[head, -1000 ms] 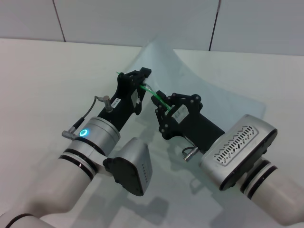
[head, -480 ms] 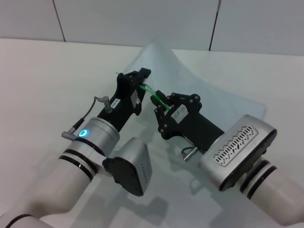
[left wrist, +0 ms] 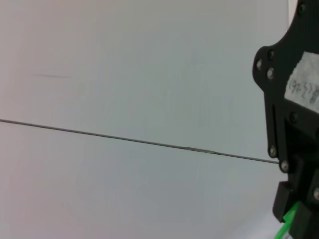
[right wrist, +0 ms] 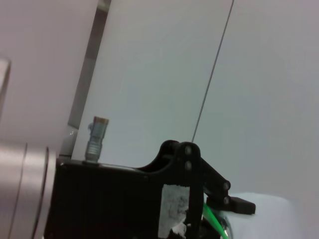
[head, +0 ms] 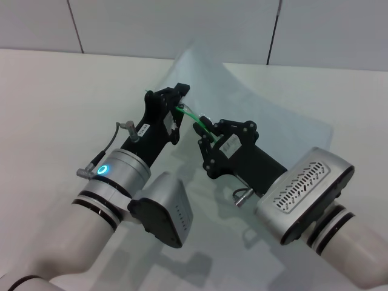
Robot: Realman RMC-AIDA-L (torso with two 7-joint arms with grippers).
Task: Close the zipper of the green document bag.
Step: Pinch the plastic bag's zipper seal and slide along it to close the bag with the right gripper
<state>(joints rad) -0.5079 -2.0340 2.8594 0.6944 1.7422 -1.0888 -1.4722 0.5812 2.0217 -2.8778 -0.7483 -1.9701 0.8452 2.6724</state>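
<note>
Near the far edge of the worktop (head: 54,91), the green document bag (head: 267,115) was lifted, its zipper (head: 193,116) stretched between both grippers. The left gripper (head: 177,103) pinched one end, seemingly anchoring it; the right gripper (head: 203,130) clamped the strip, probably to slide it closed.

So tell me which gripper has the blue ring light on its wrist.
The left gripper, on the zipper; its wrist glows blue. The right gripper shows no light.
</note>
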